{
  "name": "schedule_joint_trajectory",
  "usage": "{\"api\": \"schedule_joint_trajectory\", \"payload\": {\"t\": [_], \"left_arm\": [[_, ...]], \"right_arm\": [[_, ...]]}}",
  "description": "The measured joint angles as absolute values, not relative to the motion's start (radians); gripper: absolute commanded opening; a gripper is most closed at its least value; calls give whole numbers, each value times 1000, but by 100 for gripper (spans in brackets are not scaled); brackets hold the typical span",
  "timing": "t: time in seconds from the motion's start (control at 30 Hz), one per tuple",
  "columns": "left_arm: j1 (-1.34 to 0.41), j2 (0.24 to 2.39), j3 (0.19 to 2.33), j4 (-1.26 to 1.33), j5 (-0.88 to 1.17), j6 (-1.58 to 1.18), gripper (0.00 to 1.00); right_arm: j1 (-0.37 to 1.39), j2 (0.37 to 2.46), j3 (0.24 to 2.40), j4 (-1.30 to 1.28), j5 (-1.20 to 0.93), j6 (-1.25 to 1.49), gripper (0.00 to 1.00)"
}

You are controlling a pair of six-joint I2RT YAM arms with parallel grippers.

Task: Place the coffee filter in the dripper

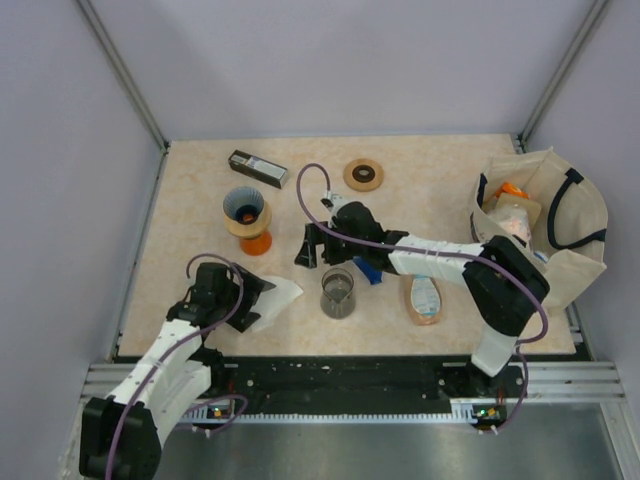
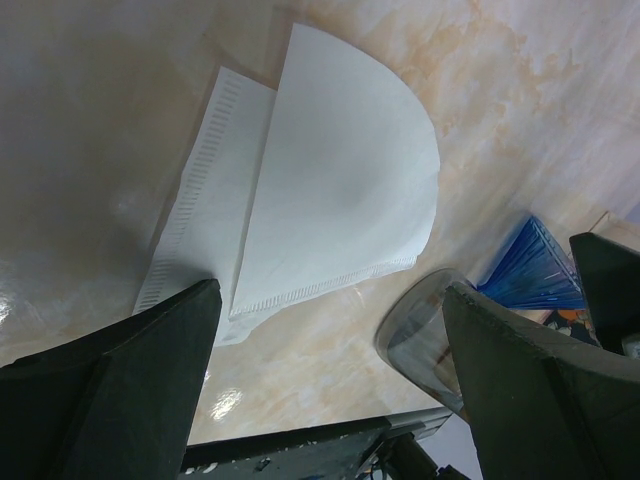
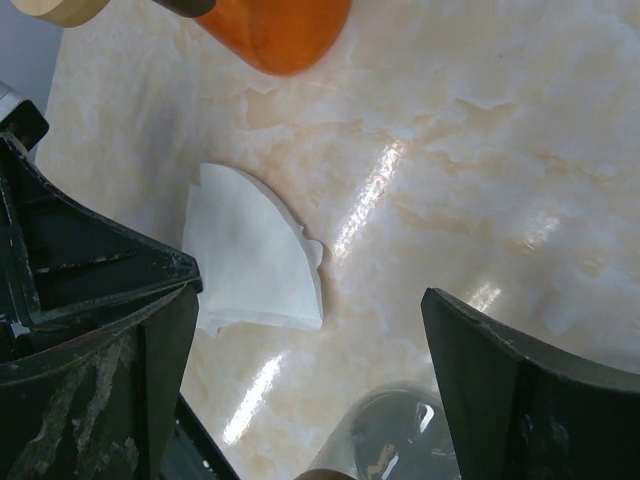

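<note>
1. Paper comes first. The coffee filter lies flat on the desk at the near left. It is a white fan half covering a second filter, whose crimped seam shows along one side. From above the two read as one white patch, so I cannot tell whether more sheets lie beneath.
2. The left end effector hangs directly over that paper, released, its fingers spread wide with nothing between them. It looks lined up to pinch the upper sheet, though a flat sheet offers little edge to catch.
3. A glass stands near the paper, toward the middle. Much of its clear body enters both wrist views, and its contents are unclear.
4. The right end effector hovers slightly farther out, between the glass and the dripper, also released and empty. It may be waiting to steady or receive something, but that is a guess.
5. A packet lies to the right of the glass. A blue thing is mostly hidden under the right arm, too little showing to name.
6. The dripper sits beyond the paper on an orange stand, mouth up. No white shows inside it, so the placing seems not yet begun. The right wrist view cuts it off at the top edge.
7. Farthest back lie a dark box and a wooden ring. A cloth bag slumps at the right edge, its contents only partly visible.
</note>
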State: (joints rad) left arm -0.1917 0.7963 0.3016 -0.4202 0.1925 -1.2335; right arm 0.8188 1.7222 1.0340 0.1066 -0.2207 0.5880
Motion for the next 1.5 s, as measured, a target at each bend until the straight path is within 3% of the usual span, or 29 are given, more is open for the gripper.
{"api": "schedule_joint_trajectory", "payload": {"t": [0.6, 1.5], "left_arm": [[-197, 812, 302, -406, 201, -1243, 99], [-206, 864, 317, -382, 209, -1263, 99]], "right_arm": [[857, 1928, 1226, 25, -267, 604, 86], [877, 2085, 1376, -187, -531, 579, 56]]}}
